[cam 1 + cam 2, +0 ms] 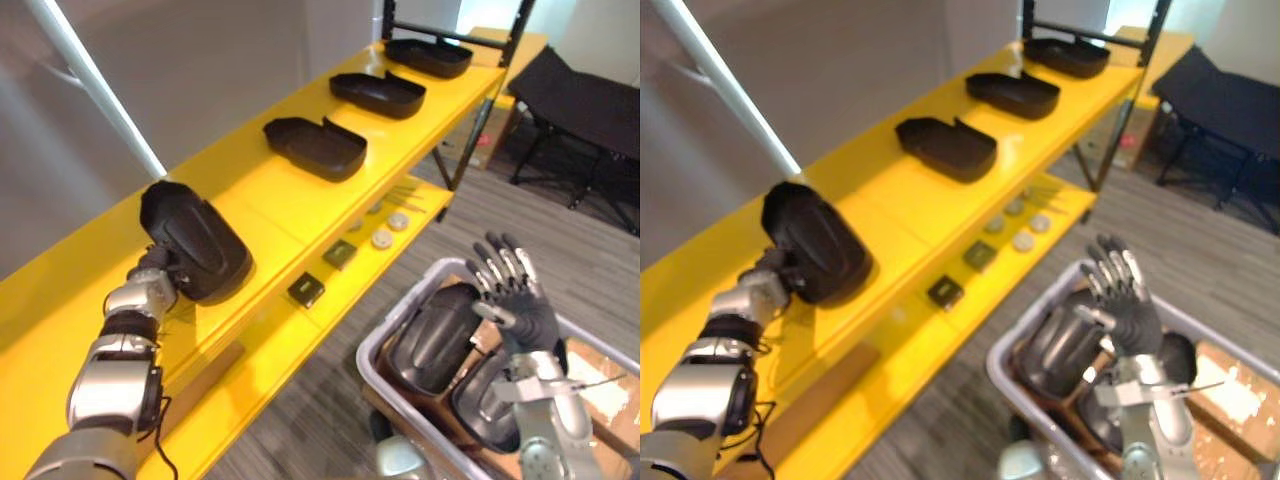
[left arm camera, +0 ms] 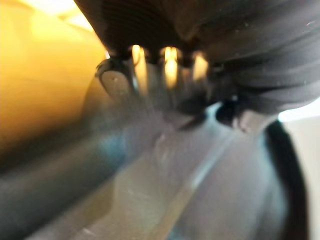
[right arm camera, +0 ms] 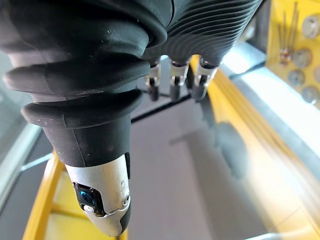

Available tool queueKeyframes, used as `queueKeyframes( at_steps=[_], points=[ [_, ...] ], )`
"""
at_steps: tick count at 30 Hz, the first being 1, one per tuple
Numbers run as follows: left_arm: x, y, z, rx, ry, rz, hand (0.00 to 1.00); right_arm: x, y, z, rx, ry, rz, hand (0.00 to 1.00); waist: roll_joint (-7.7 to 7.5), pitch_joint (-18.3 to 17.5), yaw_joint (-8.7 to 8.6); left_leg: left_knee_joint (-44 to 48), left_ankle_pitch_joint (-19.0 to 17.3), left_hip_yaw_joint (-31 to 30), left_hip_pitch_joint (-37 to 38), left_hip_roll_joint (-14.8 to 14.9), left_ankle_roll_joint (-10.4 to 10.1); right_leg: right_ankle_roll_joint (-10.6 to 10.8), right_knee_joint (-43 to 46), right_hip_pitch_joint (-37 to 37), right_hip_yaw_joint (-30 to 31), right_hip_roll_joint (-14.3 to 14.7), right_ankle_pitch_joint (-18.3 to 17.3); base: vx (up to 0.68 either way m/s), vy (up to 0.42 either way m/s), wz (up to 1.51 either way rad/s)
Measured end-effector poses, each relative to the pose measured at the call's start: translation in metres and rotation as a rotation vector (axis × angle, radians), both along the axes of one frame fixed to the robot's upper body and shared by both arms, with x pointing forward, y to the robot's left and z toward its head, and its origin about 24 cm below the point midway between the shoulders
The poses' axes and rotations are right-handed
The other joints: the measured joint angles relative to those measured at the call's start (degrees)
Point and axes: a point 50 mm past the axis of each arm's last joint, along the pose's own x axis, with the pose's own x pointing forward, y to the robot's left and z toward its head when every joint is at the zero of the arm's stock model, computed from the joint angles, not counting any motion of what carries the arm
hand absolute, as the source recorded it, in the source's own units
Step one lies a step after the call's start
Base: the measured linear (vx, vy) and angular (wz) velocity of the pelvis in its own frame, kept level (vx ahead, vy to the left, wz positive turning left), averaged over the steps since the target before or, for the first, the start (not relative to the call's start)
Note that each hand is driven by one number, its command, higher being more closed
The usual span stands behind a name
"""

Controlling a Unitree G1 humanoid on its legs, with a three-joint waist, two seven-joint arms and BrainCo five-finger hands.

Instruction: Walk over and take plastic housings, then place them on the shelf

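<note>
My left hand (image 1: 155, 275) holds a black plastic housing (image 1: 200, 235) at the near end of the yellow shelf's top board (image 1: 260, 200). The housing stands tilted with its lower edge on the board. In the left wrist view, my fingers (image 2: 115, 82) curl against the housing's dark surface (image 2: 175, 190). Three more black housings (image 1: 315, 147), (image 1: 378, 93), (image 1: 430, 56) lie in a row further along the board. My right hand (image 1: 515, 300) hangs open, fingers spread, above a grey bin (image 1: 370, 350) with dark housings (image 1: 435, 340) in it.
The lower yellow board carries small dark blocks (image 1: 306, 290) and round discs (image 1: 382, 238). A white pole (image 1: 100, 85) slants behind the shelf. Cardboard (image 1: 600, 385) lies in the bin. A black folding frame (image 1: 580, 100) stands at the far right on the grey floor.
</note>
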Motion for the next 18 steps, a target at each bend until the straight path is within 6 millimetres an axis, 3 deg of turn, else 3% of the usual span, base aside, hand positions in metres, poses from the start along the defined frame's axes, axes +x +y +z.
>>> queueKeyframes(
  at_steps=[10, 18],
  points=[
    [-0.004, 0.010, 0.003, -0.018, 0.004, 0.147, 0.00, 0.001, 0.000, 0.000, -0.006, 0.013, 0.006, 0.00, 0.31, 0.50, -0.69, 0.03, 0.01, 0.12, 0.11, -0.01, 0.01, 0.00, -0.04, 0.01, 0.16, 0.04, 0.01, -0.03, -0.022, -0.01],
    [-0.011, 0.023, 0.007, -0.019, 0.000, 0.259, 0.00, 0.001, 0.000, 0.000, -0.015, 0.013, 0.012, 0.00, 1.45, 1.22, -0.97, 0.11, 0.01, -0.01, 0.21, 0.00, 0.02, 0.00, -0.04, 0.15, 0.14, 0.02, 0.01, -0.04, -0.020, 0.00]
  ],
)
